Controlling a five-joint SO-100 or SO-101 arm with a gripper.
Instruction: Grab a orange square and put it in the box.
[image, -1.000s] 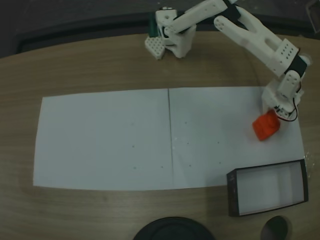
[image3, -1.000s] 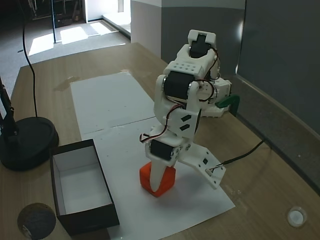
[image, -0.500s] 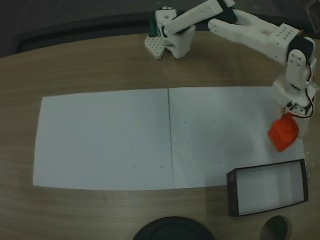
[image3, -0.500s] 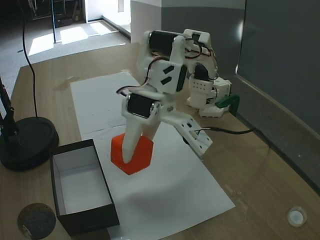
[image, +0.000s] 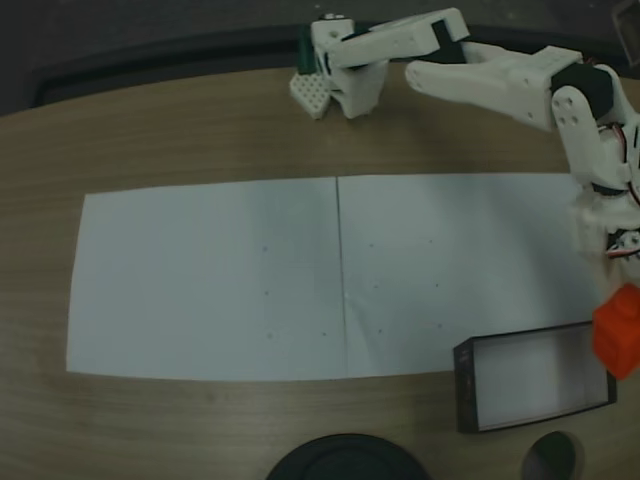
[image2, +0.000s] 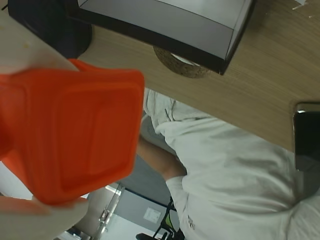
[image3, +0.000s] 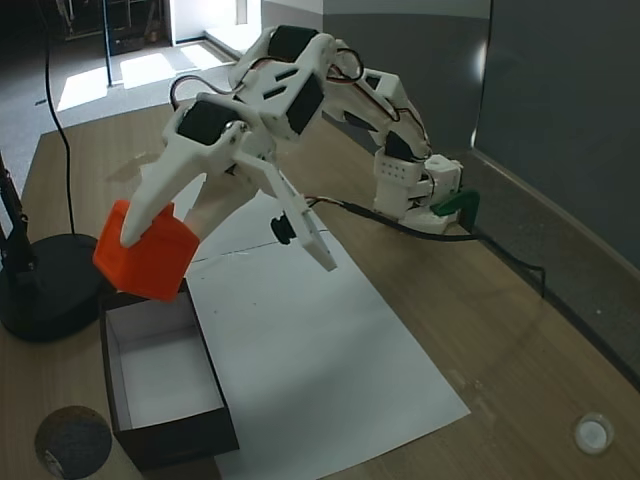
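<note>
In the wrist view the orange square (image2: 67, 132) was seen close up, clamped between the jaws of the gripper (image3: 150, 232). Beyond it lay the box (image2: 165, 25). In a fixed view the cube was held in the air above the box's (image3: 160, 440) far end. The carry appeared nearly finished; next, lowering over the white inside and release would be called for.

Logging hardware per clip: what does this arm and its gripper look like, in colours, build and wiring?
The arm is white printed plastic with blocky black servos at the joints and thin dark wires looped along the links. Its base carries a green clamp, and a black cable trails from the gripper across the table. The gripper has a long tapered white finger and a flat white plate with small holes.
</note>
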